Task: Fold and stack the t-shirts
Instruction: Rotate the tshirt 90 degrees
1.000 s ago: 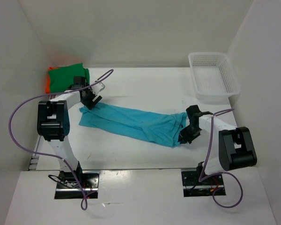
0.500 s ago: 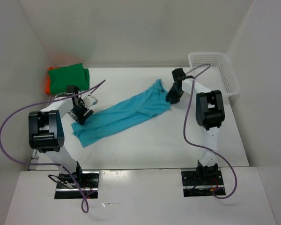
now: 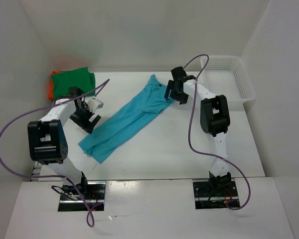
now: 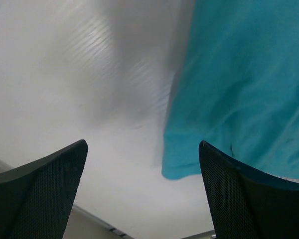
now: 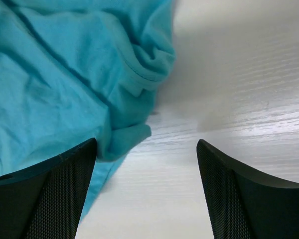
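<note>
The white table (image 3: 179, 144) has a smooth, faintly grained top, with plain white walls on three sides. Across its middle lies the turquoise shirt (image 3: 124, 122), soft knit cloth drawn into a long, wrinkled band. It runs diagonally from the near left to the far right, and a ribbed hem is bunched at the far end. A white plastic mesh basket (image 3: 239, 74), rectangular, sits at the far right corner, its perforated floor in plain sight. In the far left corner the green shirt (image 3: 74, 82) is folded into a flat square on top of the orange shirt (image 3: 50, 89), of which only an edge shows.

The left gripper (image 4: 142, 145) is spread wide and holds nothing, with the turquoise hem beside one textured black finger. The right gripper (image 5: 145, 142) also gapes wide above bare table, just beside the shirt's bunched end.
</note>
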### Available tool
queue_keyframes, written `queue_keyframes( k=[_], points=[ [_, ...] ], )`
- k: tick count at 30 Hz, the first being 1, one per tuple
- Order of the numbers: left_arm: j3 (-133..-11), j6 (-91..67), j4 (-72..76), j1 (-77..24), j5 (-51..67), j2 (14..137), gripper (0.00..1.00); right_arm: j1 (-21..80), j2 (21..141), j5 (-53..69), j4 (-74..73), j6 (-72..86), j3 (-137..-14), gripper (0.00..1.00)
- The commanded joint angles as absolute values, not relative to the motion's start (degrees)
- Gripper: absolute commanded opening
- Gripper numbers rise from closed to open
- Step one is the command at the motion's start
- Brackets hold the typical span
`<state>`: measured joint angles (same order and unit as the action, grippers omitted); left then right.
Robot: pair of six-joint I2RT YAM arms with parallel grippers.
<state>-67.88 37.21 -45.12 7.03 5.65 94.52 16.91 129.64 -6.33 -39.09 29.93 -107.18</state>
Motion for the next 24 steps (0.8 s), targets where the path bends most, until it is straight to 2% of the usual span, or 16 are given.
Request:
queue_keyframes(
  k=[1,4,5,7,8,10,11,12,14,15,16,17,18,20,22,24],
  points=[
    [-65.9,36.2,-42.7,5.1,6.2,99.4,1.0,17.3,128.5,-5.4,-36.4,31.4,-104.9,0.85],
    [-63.4,39.4,-42.7,3.7,6.7,100.0,1.0,17.3,133.5,-3.2,-37.9,32.8,-109.1,0.84],
    [-62.5,40.3,-42.7,3.7,6.2,100.0,0.98,16.8,134.9,-2.1,-38.5,32.8,-112.0,0.79],
    [-60.8,41.6,-42.7,3.1,5.5,100.0,0.94,16.3,140.8,0.4,-40.1,32.8,-116.8,0.64],
    [-60.2,42.3,-42.7,2.6,5.5,100.5,0.88,15.7,143.0,1.1,-42.5,31.7,-123.4,0.4],
    [-59.4,42.8,-45.2,1.5,6.1,100.5,0.78,15.7,151.4,1.1,-45.9,30.0,-133.1,0.14],
    [-58.7,44.6,-46.3,0.0,6.8,99.4,0.75,15.7,155.3,0.4,-48.2,29.2,-148.6,0.06],
    [-58.7,45.5,-49.1,-1.0,9.3,98.7,0.72,15.7,159.9,0.4,-53.3,27.5,-158.8,0.0],
    [-58.7,47.7,-52.0,-5.7,12.2,96.2,0.72,14.7,163.3,5.1,-48.6,29.2,-165.1,0.0],
    [-58.1,47.7,-55.0,-7.8,15.0,95.5,0.76,14.1,164.4,8.1,-44.1,29.8,-167.4,0.06],
    [-58.1,48.3,-56.3,-9.7,16.5,95.5,0.82,14.1,165.8,8.1,-43.3,28.6,-170.8,0.18],
    [-58.1,48.3,-57.6,-12.9,17.8,95.0,0.84,14.1,166.9,8.8,-42.5,27.1,-175.8,0.4],
    [-58.1,47.5,-59.4,-13.6,19.8,95.0,0.85,14.1,166.9,10.2,-41.9,24.3,-176.7,0.73],
    [-58.8,46.0,-61.1,-13.6,20.7,95.0,0.89,14.1,163.6,9.0,-43.4,21.8,-178.4,1.0],
    [-58.8,44.2,-61.1,-11.8,20.7,91.9,0.9,12.0,159.7,5.2,-48.9,21.3,-178.4,1.0],
    [-58.8,41.4,-60.1,-8.6,19.1,89.0,0.93,10.6,150.2,4.4,-53.3,21.8,-174.4,1.0]
  ],
)
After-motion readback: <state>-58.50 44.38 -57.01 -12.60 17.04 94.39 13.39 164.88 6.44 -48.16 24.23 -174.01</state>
